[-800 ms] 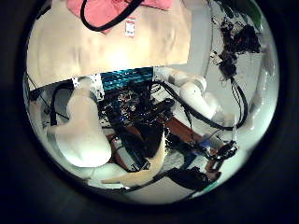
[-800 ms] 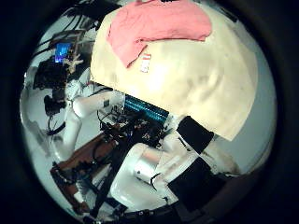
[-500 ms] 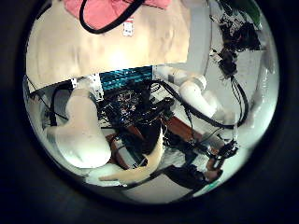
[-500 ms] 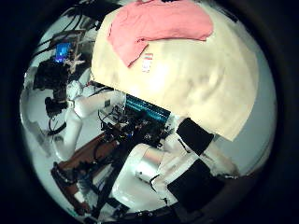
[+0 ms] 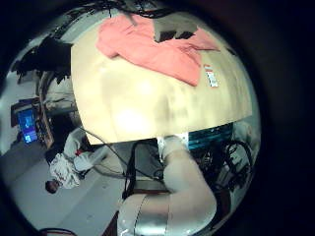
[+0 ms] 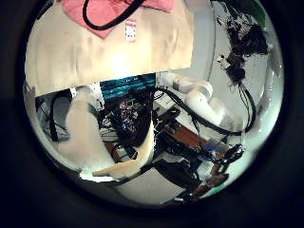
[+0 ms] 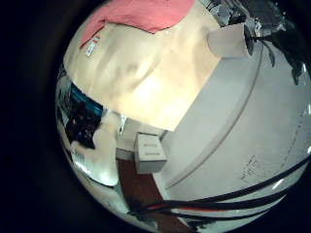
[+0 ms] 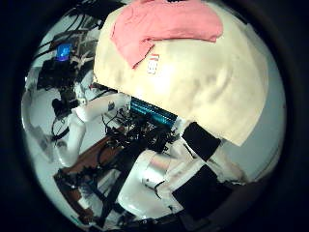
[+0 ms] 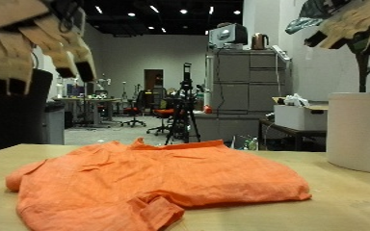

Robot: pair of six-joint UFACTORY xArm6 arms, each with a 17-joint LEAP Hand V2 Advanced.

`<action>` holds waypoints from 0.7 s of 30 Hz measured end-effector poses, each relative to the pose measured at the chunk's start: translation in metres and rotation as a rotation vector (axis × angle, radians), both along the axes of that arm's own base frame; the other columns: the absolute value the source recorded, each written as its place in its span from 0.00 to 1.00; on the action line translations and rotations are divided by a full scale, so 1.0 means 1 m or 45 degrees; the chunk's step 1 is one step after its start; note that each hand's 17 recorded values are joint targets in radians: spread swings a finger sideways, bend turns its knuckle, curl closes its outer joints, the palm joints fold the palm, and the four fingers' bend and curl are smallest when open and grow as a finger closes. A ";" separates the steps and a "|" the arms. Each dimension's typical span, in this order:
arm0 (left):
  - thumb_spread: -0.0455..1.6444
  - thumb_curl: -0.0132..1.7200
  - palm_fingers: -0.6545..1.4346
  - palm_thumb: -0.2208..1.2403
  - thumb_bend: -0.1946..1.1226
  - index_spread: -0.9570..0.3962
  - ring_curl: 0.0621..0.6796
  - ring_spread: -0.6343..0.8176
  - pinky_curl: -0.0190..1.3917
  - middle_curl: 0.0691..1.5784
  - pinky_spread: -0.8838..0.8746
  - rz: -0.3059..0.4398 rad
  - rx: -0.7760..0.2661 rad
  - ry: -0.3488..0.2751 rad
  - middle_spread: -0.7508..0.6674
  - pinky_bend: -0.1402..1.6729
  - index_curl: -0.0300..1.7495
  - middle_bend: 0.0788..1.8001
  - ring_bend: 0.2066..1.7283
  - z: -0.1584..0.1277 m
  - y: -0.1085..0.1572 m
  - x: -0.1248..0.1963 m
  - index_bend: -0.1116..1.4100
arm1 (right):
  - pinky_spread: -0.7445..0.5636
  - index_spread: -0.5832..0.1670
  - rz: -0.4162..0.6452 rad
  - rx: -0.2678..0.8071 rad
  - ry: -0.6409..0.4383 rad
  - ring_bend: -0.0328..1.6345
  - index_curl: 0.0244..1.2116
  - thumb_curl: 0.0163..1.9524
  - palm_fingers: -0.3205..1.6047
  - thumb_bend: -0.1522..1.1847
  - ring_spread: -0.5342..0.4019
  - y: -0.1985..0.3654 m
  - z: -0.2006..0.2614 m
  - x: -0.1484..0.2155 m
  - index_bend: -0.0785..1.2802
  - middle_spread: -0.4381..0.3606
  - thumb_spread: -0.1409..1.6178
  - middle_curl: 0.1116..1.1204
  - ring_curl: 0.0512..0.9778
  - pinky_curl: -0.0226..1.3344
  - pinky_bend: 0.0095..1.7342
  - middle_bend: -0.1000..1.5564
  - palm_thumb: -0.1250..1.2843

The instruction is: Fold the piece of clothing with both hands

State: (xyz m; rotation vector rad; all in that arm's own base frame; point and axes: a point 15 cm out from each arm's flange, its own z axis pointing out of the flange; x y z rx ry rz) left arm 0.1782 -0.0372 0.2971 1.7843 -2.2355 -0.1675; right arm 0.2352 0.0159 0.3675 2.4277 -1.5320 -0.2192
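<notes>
Hovering high over the pale wooden table [image 9: 339,192], the left robot hand [image 9: 38,43] and right robot hand [image 9: 352,24] hang relaxed and empty, barely shifted; the crumpled orange cloth shirt [image 9: 146,183] lies unfolded between them, folding unstarted

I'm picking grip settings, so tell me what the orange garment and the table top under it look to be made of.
The orange garment looks like a thin woven fabric, matte, possibly linen or cotton: it shows fine crinkles, soft folds and a turned-over edge. The table top looks like light wood or a wood-look laminate, smooth with a slight sheen; the pictures don't settle which.
</notes>
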 end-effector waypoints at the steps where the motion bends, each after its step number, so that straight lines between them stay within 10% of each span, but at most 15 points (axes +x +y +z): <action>1: 0.59 0.19 0.34 0.34 0.12 0.71 0.25 0.79 0.23 0.17 0.78 -0.034 0.008 -0.008 0.70 0.20 0.19 0.06 0.12 -0.005 -0.004 0.004 0.17 | 0.85 0.37 -0.006 -0.001 0.002 0.15 0.28 0.15 0.22 0.10 0.84 -0.001 -0.001 -0.001 0.20 0.67 0.73 0.15 0.22 0.25 0.17 0.16 0.60; 11: 0.55 0.19 0.31 0.31 0.12 0.76 0.26 0.81 0.24 0.16 0.78 -0.223 0.098 -0.051 0.75 0.23 0.18 0.07 0.14 -0.077 -0.028 0.047 0.17 | 0.85 0.38 -0.076 -0.001 -0.003 0.14 0.28 0.15 0.23 0.10 0.84 -0.013 -0.001 -0.002 0.20 0.69 0.73 0.15 0.22 0.25 0.15 0.16 0.61; 21: 0.55 0.19 0.29 0.31 0.12 0.81 0.27 0.82 0.25 0.16 0.78 -0.330 0.287 0.116 0.79 0.24 0.16 0.07 0.15 -0.145 -0.025 0.069 0.16 | 0.85 0.41 -0.148 -0.018 0.133 0.14 0.27 0.15 0.23 0.10 0.84 -0.028 -0.037 -0.024 0.20 0.76 0.74 0.15 0.22 0.25 0.15 0.17 0.61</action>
